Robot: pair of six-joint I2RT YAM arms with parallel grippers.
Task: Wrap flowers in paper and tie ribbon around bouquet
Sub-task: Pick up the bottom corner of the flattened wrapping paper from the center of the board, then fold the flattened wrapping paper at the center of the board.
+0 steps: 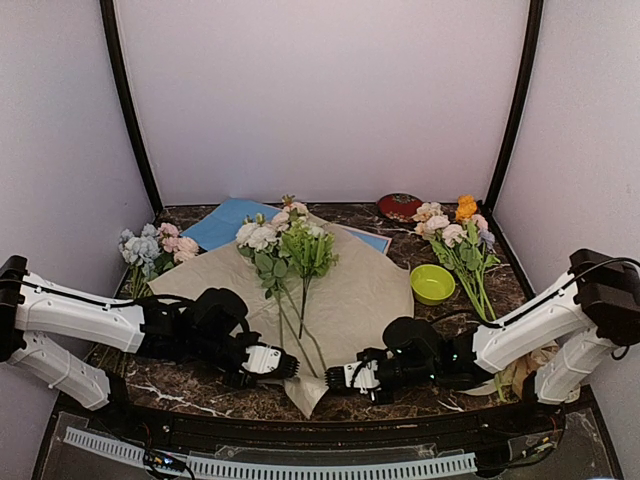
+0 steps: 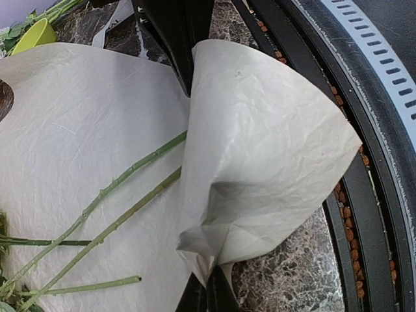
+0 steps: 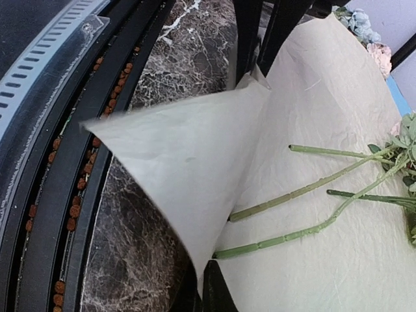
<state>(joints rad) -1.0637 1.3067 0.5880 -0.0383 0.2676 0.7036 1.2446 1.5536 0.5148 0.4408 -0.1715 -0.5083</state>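
We are at the wrapping step, right at its start. The flowers (image 1: 285, 245) lie loose on the middle of the paper (image 1: 370, 290), with the blooms toward its far edge and the long stems pointing at its near corner. Both grippers sit at that near corner. The left gripper (image 1: 283, 366) is on the corner's left edge and the right gripper (image 1: 340, 377) on its right edge, close to each other.

In the two wrist views the right fingers are pressed together with the sheet pinched between them, while the left fingers are slightly open. The corner is lifted off the table into a raised flap that curls over the stem ends. The rest of the paper lies flat under the flowers, so no cone has formed. We cannot pick out the ribbon on or beside the paper, and tying is well off.

As we judge it, the next move calls for carrying the flap up over the stems toward the middle of the paper. The pull should be even on both sides, as the thin, creased sheet could tear or slip. The stems should not be dragged off the paper's middle.
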